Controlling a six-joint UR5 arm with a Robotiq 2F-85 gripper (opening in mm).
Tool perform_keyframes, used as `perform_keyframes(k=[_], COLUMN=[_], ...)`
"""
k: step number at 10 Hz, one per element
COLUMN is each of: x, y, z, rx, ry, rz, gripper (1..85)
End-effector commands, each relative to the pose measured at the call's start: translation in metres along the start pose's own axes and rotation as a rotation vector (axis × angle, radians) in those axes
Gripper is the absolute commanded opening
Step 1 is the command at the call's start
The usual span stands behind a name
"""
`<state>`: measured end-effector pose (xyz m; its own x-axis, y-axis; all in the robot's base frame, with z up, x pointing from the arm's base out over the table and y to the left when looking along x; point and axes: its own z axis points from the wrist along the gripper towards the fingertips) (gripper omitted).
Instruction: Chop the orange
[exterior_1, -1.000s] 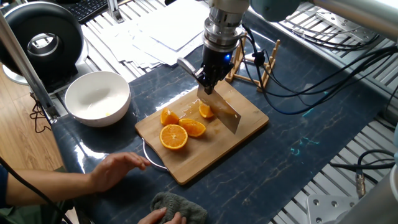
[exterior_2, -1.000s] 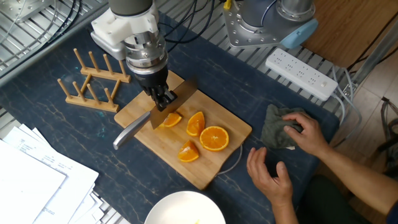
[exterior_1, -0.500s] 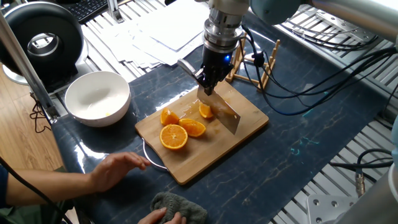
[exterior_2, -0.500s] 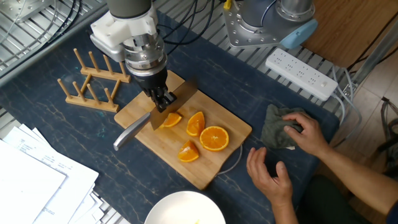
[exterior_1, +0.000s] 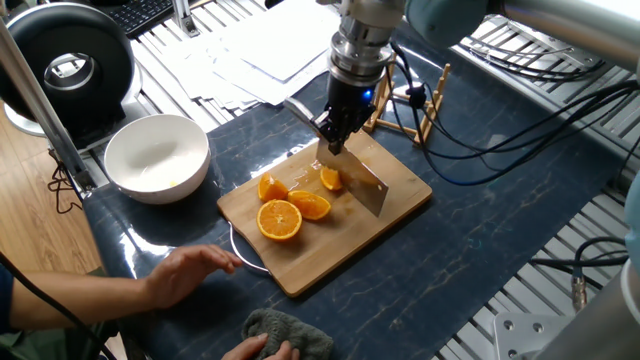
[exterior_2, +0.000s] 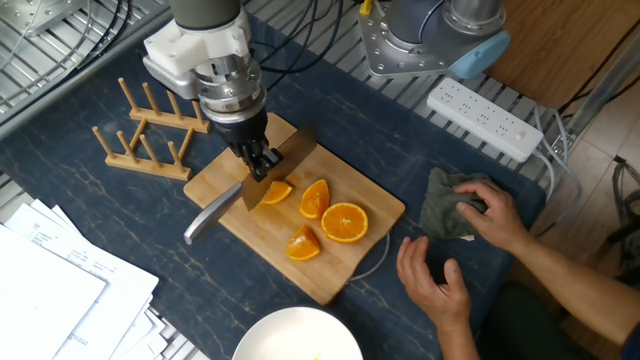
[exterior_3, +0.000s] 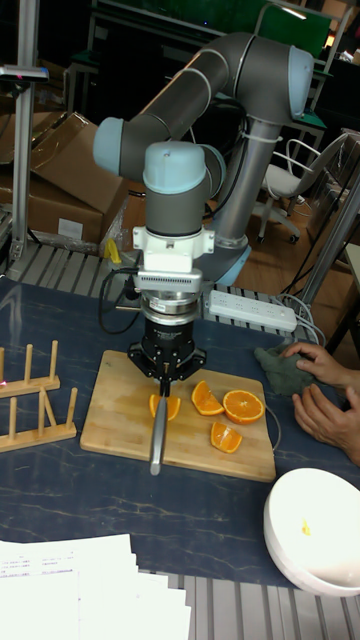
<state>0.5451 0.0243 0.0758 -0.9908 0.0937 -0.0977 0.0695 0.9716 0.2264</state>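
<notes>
The orange is a small wedge on the wooden cutting board. A knife stands on edge across it, blade down on the wedge and handle sticking out past the board. My gripper is right above the wedge, shut on the knife's spine. The blade hides part of the wedge.
On the board also lie a round orange half and two more wedges. Around it are a white bowl, a wooden peg rack, a person's hands and a grey cloth.
The wrist has crept very slightly down and sideways. The knife, the orange pieces and the person's hands are where they were.
</notes>
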Motion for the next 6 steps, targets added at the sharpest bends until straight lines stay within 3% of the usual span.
perform_keyframes(k=[1,3,5,6], x=[-0.017,-0.021,-0.032,-0.039], y=[-0.007,-0.010,-0.015,-0.024], z=[-0.003,-0.004,0.002,0.003], rx=[-0.036,-0.044,0.002,0.068], ry=[-0.047,-0.064,-0.095,-0.107], rz=[-0.022,-0.031,-0.043,-0.070], gripper=[1.0,1.0,1.0,1.0])
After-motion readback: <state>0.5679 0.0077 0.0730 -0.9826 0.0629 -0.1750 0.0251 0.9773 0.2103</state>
